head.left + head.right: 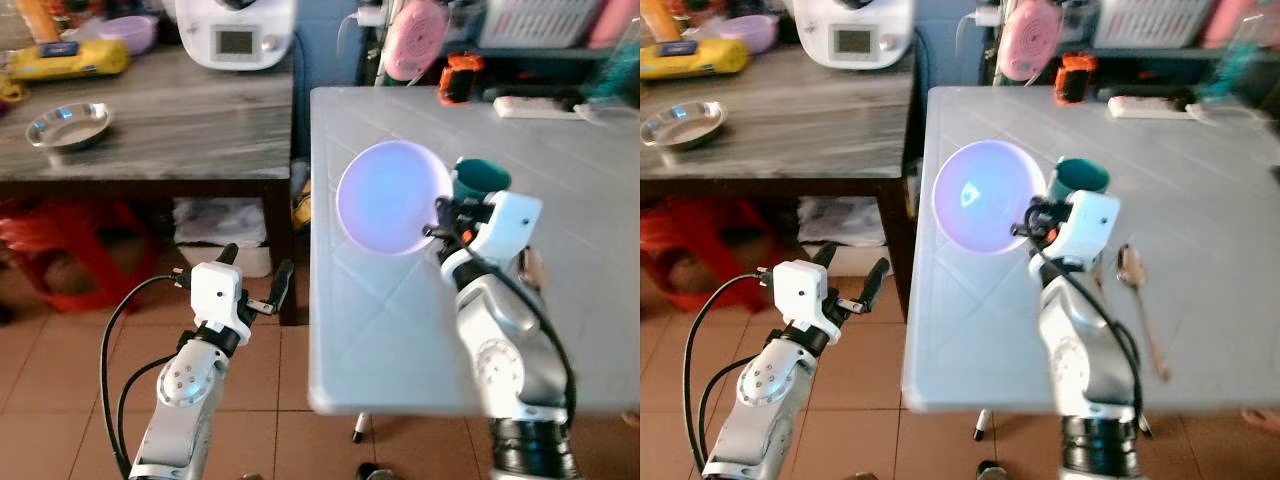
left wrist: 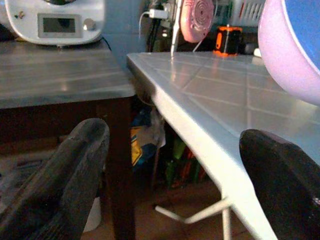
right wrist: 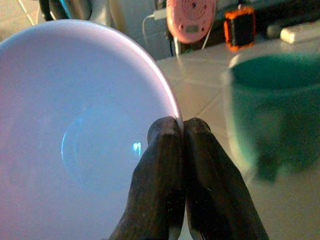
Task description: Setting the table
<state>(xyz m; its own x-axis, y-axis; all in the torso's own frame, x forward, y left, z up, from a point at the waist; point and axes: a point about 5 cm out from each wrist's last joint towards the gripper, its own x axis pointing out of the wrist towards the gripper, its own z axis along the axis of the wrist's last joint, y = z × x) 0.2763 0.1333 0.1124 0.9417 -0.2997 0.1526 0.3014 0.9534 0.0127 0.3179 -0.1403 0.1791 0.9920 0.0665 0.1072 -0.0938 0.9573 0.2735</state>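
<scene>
My right gripper [image 3: 182, 127] is shut on the rim of a pale purple bowl [image 1: 390, 195], holding it tilted above the white table [image 1: 400, 330]. A teal cup [image 1: 1077, 180] stands on the table just to the right of the bowl, close to the gripper. A metal spoon [image 1: 1135, 290] lies on the table to the right of my right arm. My left gripper [image 1: 255, 280] hangs open off the table's left edge, over the tiled floor, with nothing between its fingers [image 2: 55, 180].
A dark wooden table [image 1: 150, 130] at the left carries a steel dish [image 1: 68, 125], a white appliance [image 1: 235, 35] and a purple bowl [image 1: 130, 32]. A pink fan [image 1: 415, 38], an orange device [image 1: 460, 78] and a power strip [image 1: 535, 105] sit at the white table's far edge.
</scene>
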